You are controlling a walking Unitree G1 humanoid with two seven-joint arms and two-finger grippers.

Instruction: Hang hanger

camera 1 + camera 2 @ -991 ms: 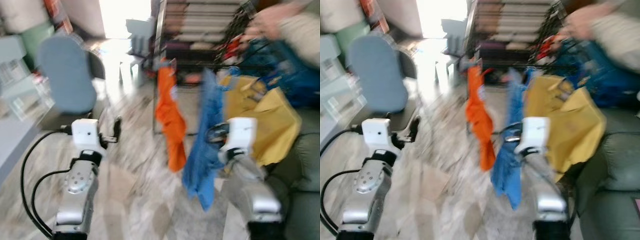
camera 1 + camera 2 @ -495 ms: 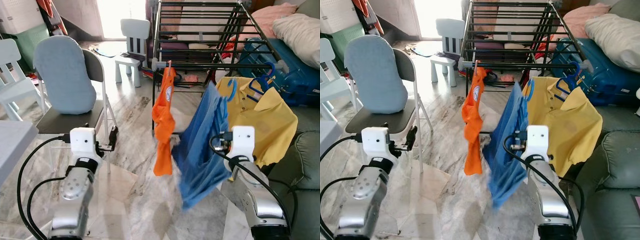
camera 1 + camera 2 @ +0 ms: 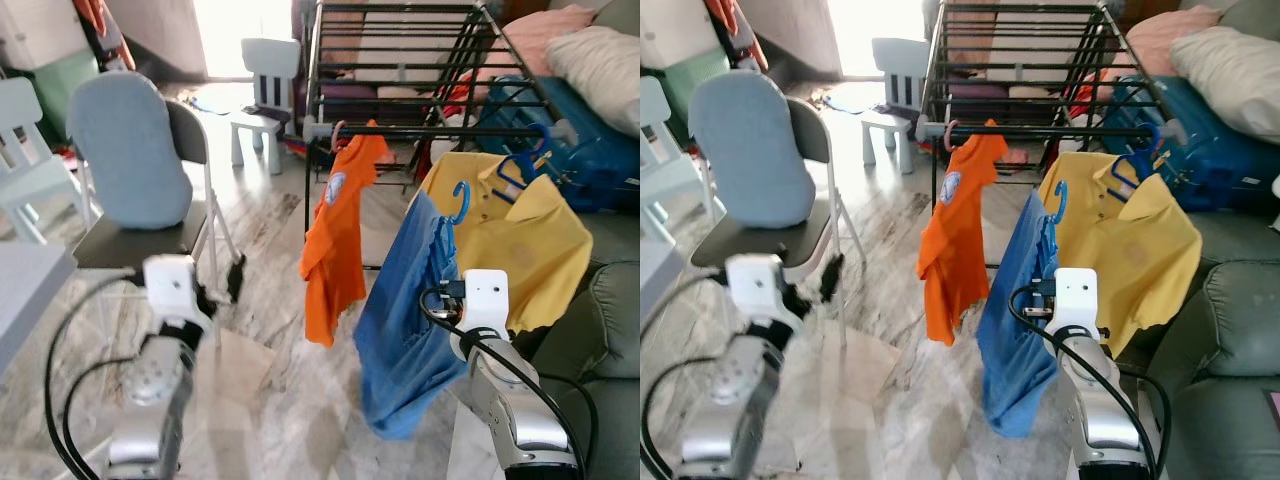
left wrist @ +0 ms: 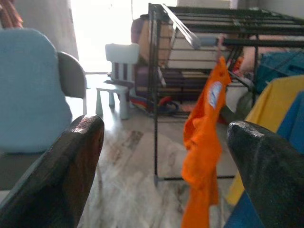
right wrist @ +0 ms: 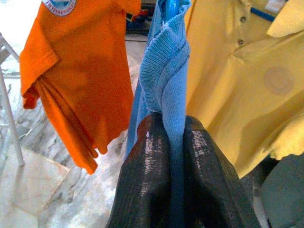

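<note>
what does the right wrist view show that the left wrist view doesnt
Right wrist view alone: the right gripper shut on the blue shirt, its fingers pinching a fold, and the yellow shirt's buttoned collar.

Left wrist view alone: the drying rack, a padded chair, a small white chair, and the open left gripper.

Both: the orange shirt.

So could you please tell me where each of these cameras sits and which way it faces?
Left eye view: on the head, looking down at the drying rack; both silver arms show.
Right eye view: the same, shifted sideways.
Left wrist view: on the left wrist, facing the orange shirt between open fingers.
Right wrist view: on the right wrist, its end effector pinching the blue shirt.
All share the orange shirt.
</note>
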